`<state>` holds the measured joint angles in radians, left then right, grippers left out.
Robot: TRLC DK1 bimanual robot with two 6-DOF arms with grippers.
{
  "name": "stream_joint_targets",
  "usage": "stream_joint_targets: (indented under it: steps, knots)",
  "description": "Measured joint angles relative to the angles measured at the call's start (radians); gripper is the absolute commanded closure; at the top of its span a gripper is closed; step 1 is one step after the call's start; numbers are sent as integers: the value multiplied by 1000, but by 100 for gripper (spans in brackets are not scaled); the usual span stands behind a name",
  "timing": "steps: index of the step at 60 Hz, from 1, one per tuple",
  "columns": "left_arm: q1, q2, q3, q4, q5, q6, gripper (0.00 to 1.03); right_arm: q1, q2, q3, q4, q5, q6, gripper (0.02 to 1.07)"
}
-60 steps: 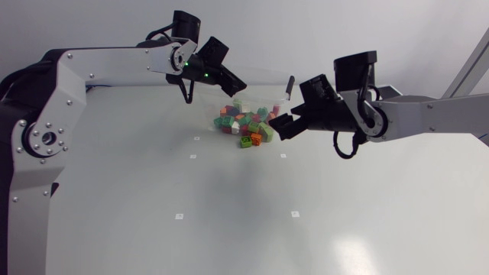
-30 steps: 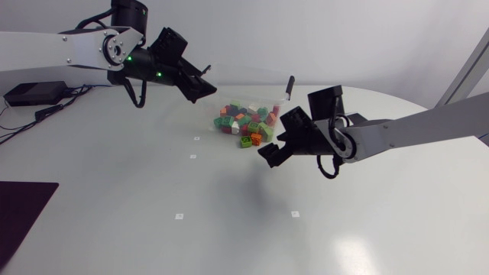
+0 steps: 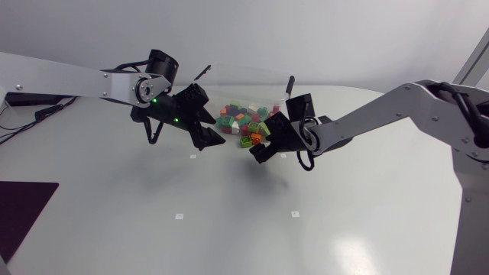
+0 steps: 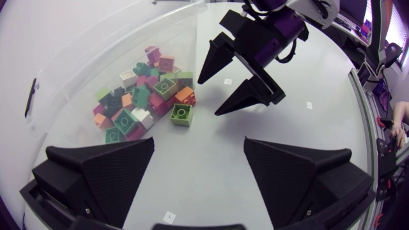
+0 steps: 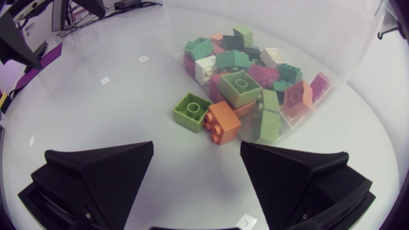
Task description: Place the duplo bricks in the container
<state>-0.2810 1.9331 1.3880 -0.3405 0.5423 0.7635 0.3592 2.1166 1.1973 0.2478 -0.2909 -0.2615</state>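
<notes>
green brick, orange brick just beside container | likely light, rigid; pinch flat sides | left gripper, right gripper wide, empty

Bright, even overhead light; soft shadows, tabletop glare, fisheye-bent wrist-view edges.

left tool: dropped from behind to beside duplo bricks | right tool: moved closer to bricks

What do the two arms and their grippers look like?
The left arm and right arm have silver-grey links, black joints and looping black cables. The left gripper and right gripper are matte black, each with two broad wedge-shaped fingers. Small green lights glow near the left wrist.
</notes>
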Motion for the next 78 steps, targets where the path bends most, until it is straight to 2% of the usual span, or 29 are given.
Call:
stream_joint_targets:
  steps: [15, 24, 38, 40, 60, 78]
  knots:
    - [5, 0, 0, 1, 0, 9, 6, -7, 92, 120, -35, 2, -13, 11]
    - [5, 6, 0, 1, 0, 24, 6, -7, 130, 156, -54, 4, -28, 18]
    - [6, 18, 0, 1, 0, 27, 6, -7, 156, 190, -61, 4, -40, 66]
    - [7, 18, 0, 1, 0, 28, 6, -8, 159, 194, -61, 4, -43, 70]
    - [16, 21, 0, 1, 0, 45, 6, -14, 157, 182, -57, -2, -59, 79]
    - [-42, 154, 51, -13, 0, 50, 6, -66, -43, -62, -37, -42, -65, 79]
